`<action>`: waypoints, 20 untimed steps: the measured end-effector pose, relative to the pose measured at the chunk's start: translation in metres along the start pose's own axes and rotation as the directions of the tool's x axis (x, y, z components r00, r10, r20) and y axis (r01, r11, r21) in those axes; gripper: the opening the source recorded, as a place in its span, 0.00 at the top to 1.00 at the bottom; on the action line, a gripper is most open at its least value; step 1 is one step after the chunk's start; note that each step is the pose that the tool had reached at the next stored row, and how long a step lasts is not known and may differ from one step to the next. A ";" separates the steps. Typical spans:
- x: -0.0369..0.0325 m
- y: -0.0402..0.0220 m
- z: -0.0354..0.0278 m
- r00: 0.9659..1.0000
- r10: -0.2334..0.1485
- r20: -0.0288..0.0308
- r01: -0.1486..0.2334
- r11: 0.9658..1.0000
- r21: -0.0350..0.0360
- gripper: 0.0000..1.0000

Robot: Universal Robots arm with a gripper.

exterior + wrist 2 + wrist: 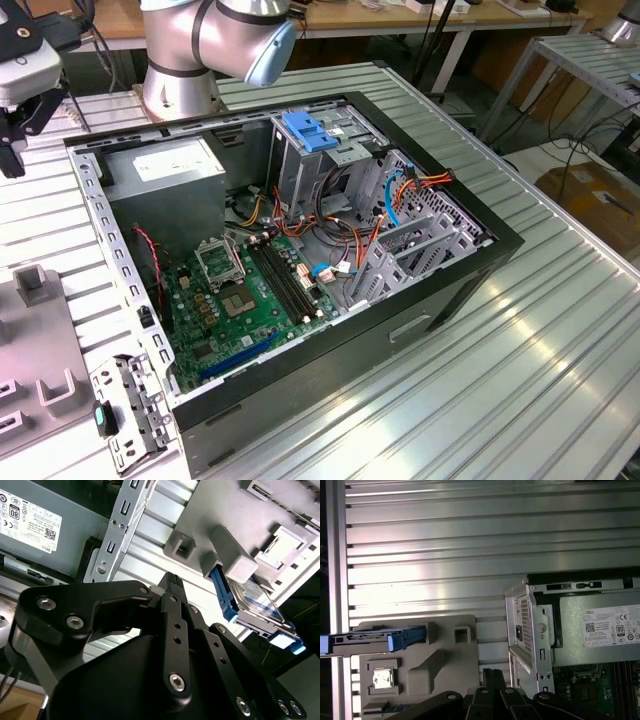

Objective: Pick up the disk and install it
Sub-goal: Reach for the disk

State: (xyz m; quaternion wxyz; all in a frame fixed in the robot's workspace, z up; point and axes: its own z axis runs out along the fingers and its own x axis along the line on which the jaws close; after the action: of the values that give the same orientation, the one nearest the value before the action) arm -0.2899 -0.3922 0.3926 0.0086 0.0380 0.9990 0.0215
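Disk (255,602) stands on its long edge in a slot of the grey holder (200,510). In the second wrist view its blue side rail (222,592) is turned toward the camera, and a holder block partly hides the flat face. In the first wrist view the disk (360,642) shows edge-on as a thin silver and blue bar along the holder's (445,655) outer side, with one end jutting past the holder's rim. A small square chip (382,678) sits in a holder pocket just beside it.

The holder lies on the ribbed metal table (470,540), outside the open computer case (330,250) and just beside it. In the exterior view the holder (35,340) sits by the table's edge on the exterior view's left.

Gripper (172,582) has its fingers pressed together with nothing between them. In the first wrist view the gripper (493,676) hangs over the strip between holder and case, apart from the disk.

Inside the case:
- A grey box with a white sticker (165,175) fills the corner nearest the holder.
- A metal cage with a blue handle (310,130) stands upright by the far wall.
- A green circuit board (245,300) lies flat on the floor.

The arm's base (195,50) stands at the table's far edge behind the case. A loose metal bracket (130,410) lies on the table by the case's near corner, next to the holder.
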 end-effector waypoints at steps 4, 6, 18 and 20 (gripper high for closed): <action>0.0070 0.0012 -0.0001 1.000 0.000 0.000 0.000 1.000 0.000 0.89; 0.0103 0.0016 -0.0001 1.000 0.000 0.000 0.000 1.000 0.000 0.89; 0.0136 0.0016 -0.0001 1.000 0.000 0.000 0.000 1.000 0.000 0.89; 0.0139 0.0016 -0.0002 1.000 0.000 0.000 0.000 1.000 0.000 0.89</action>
State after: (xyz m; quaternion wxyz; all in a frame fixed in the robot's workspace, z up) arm -0.3036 -0.3896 0.3926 0.0085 0.0380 0.9990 0.0215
